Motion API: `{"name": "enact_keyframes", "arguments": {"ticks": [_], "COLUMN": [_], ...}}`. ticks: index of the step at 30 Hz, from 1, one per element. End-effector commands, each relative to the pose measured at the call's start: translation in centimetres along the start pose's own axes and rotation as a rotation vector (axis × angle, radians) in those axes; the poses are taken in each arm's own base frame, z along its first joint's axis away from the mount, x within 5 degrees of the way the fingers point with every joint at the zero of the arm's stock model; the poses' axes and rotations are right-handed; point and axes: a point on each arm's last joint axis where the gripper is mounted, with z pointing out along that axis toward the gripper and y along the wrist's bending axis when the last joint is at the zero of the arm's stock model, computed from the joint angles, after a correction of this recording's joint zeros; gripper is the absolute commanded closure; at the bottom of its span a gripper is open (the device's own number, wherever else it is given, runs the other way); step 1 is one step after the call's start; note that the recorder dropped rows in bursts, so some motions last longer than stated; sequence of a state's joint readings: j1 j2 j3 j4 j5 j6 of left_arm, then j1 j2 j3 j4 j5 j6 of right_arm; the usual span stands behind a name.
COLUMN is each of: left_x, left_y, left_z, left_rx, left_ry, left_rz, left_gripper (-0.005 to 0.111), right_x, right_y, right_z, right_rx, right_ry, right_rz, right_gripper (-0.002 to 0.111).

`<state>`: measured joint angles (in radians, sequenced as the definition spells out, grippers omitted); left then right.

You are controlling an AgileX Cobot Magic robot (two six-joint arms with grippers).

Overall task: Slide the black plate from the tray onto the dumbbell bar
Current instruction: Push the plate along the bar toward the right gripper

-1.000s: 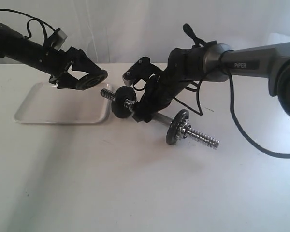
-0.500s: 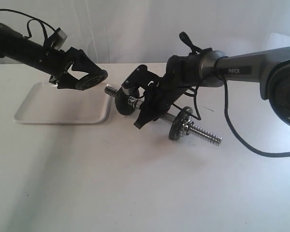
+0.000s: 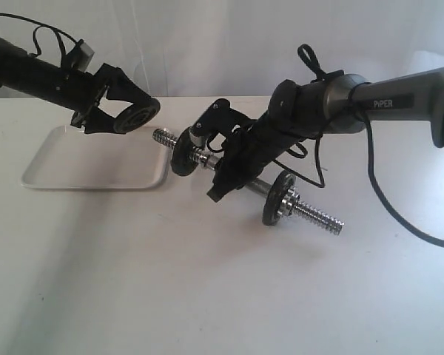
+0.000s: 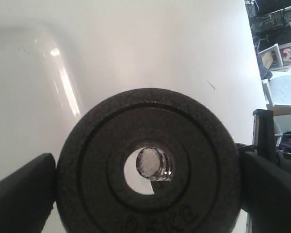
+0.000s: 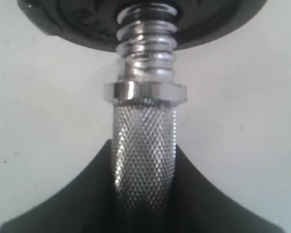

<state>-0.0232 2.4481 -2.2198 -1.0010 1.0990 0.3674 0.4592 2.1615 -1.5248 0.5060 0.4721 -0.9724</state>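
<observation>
2 arms, both loaded. L gripper [image 3: 127, 118] is clamped on the black plate [image 4: 148, 114]. Its fingers [image 4: 20, 194] pinch opposite rim edges, prob. so the centre hole is left free for the bar. Plate is off the tray [image 3: 37, 180], in the air over its far right corner, face turned toward the dumbbell bar [image 3: 256, 186].

R gripper [image 3: 223, 171] is closed round the bar's knurled middle, just behind a collar nut [image 5: 144, 92]. A mid-bar hold lets the arm steer the rod like a lever. The tray-side threaded end [image 3: 164, 137] is tipped up toward the plate. The other end is low, and its outer disc [image 3: 280, 198] looks to rest on the table [image 3: 207, 296] as a pivot. An inner disc [image 3: 183, 157] already sits on the tray-side thread, inboard of the free tip.

Alignment chk, L wrist view: thread tip shows through the hole but off-centre. Axes approx. lined up, not exact. Ext. view: plate and tip near, not touching.

Judgement: step = pre-insertion align; plate not yet on bar. Next move needs a small lateral trim, then a straight push along the bar axis. Risk: hole edge catching on coarse thread if tilts mismatch.
</observation>
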Motion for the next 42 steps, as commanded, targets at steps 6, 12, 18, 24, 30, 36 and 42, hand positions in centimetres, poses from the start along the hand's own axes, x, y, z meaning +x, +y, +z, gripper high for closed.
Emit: {"name": "enact_keyframes", "arguments": {"ticks": [6, 12, 18, 24, 30, 36, 42], "left_x": [-0.4, -0.3, 0.1, 0.3, 0.7, 0.9, 1.0], "left_y": [-2.4, -3.2, -3.5, -3.9, -4.3, -4.8, -6.5], "left_z": [0.9, 1.9, 2.1, 2.0, 2.2, 2.9, 4.2], "left_rx": [0.090, 0.094, 0.116, 0.159, 0.185, 0.194, 0.274], "left_ry": [-0.023, -0.014, 0.027, 0.055, 0.095, 0.111, 0.099], "left_rz": [-0.025, -0.022, -0.020, -0.027, -0.021, 0.012, 0.080], "left_gripper": [0.107, 0.107, 0.107, 0.107, 0.107, 0.107, 0.107], "right_x": [-3.6, -3.6, -3.7, -3.8, -3.9, -4.0, -4.1], "right_y": [-1.8, -1.9, -2.0, -2.1, -2.2, -2.3, -2.2], "right_z": [-4.2, -4.2, -4.3, -4.3, -4.3, -4.4, -4.4], "right_rx": [0.141, 0.143, 0.161, 0.171, 0.176, 0.184, 0.174], "right_ry": [-0.217, -0.224, -0.236, -0.249, -0.259, -0.272, -0.286], "right_rz": [0.067, 0.077, 0.081, 0.096, 0.111, 0.128, 0.140], "right_gripper": [0.108, 0.108, 0.108, 0.108, 0.108, 0.108, 0.108]}}
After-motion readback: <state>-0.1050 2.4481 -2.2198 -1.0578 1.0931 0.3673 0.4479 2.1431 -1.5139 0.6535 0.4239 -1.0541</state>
